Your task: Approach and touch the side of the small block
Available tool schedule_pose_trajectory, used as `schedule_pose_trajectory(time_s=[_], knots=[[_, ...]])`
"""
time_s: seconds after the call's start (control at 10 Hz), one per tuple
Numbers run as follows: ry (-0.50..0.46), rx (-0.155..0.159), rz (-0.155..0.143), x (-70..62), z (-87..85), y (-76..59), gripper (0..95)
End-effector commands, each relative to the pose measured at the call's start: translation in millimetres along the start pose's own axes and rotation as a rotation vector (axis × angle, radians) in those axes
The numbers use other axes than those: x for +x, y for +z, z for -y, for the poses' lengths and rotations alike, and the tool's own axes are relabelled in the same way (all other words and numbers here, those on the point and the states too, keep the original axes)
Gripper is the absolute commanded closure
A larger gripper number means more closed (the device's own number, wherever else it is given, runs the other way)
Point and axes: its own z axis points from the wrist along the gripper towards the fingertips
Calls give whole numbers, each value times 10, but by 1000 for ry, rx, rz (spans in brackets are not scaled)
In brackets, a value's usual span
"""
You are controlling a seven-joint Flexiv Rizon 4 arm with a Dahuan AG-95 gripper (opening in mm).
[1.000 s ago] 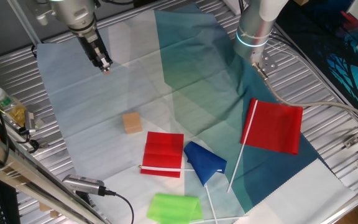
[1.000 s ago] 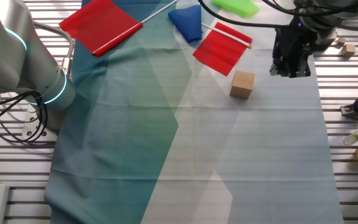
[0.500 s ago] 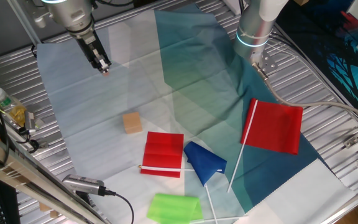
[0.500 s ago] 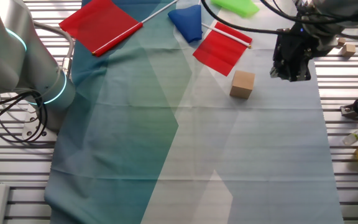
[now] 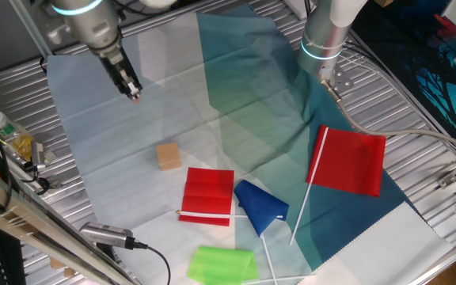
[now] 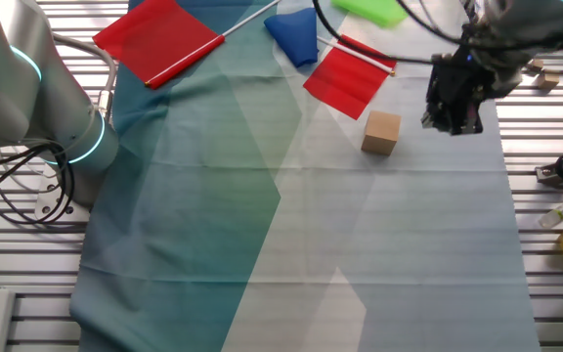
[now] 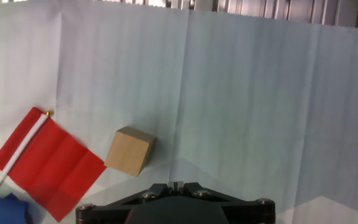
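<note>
Small block: plain tan wooden cube, flat on pale cloth, beside folded red flag.

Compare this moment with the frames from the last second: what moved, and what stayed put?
Only the gripper moved: it drifted slightly down-frame in one fixed view, toward the small block, but remains well apart from it and holds nothing. The block, the folded red flag beside it, the blue flag, the green flag and the larger red flag did not shift.
</note>
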Motion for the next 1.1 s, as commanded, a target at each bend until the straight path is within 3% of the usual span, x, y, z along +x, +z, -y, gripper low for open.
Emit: schedule_pose_trajectory(time_s=[0.1,0.4,0.6,1.1], knots=[[1,3,6,-11,-20,149,950],[10,5,28,-10,-89,617,950],[23,-7,33,17,-155,739,950],[28,-5,42,59,-184,770,950]])
